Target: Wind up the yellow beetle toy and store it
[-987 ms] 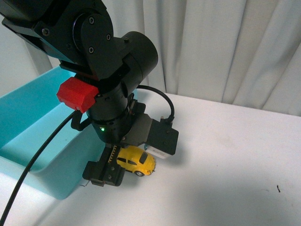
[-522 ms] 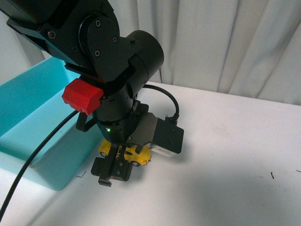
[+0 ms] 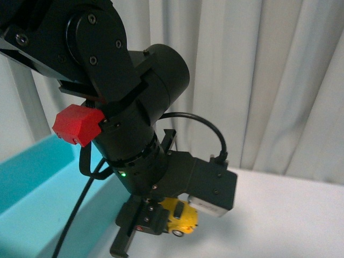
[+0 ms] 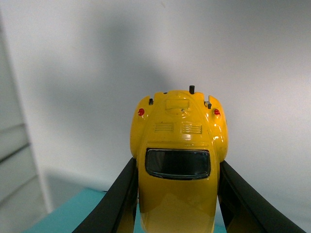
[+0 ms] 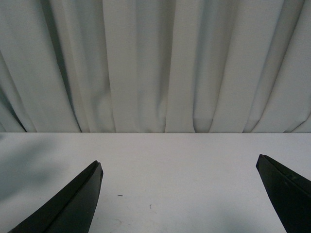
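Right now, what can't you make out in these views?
- Front view: left arm hides most of the yellow beetle toy; one end and a wheel show.
- Left wrist view: its wheels and underside hidden by its body and the left gripper; near end cut by bottom edge.
- Front view: teal bin partly blocked by the arm, cut by left edge; contents unclear.
- Right wrist view: right gripper shows neither toy nor bin.

Looks like a robot test lab: white table (image 5: 194, 170), pale curtain backdrop (image 5: 146, 63), turquoise plastic bin (image 3: 32, 177)
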